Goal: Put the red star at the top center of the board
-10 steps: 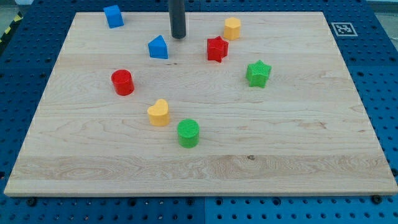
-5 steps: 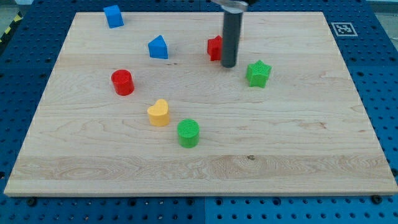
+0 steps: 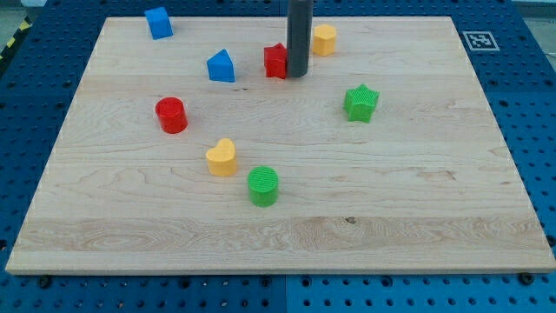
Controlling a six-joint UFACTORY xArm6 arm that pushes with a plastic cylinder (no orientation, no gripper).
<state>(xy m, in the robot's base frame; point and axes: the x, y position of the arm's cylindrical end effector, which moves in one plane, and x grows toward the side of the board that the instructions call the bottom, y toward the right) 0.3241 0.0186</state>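
The red star (image 3: 275, 61) sits near the view's top, a little left of centre, partly hidden behind the rod. My tip (image 3: 297, 73) stands right against the star's right side. The yellow block (image 3: 324, 39) lies just to the upper right of the rod. The blue wedge-shaped block (image 3: 221, 66) lies to the star's left.
A blue cube (image 3: 158, 23) is at the top left. A red cylinder (image 3: 171, 115) is at the left. A yellow heart (image 3: 221, 157) and a green cylinder (image 3: 263, 186) lie near the middle. A green star (image 3: 360, 103) is at the right.
My tip swung from left of the star round to its right side, then moved left and up. The red star has slid left and slightly up.
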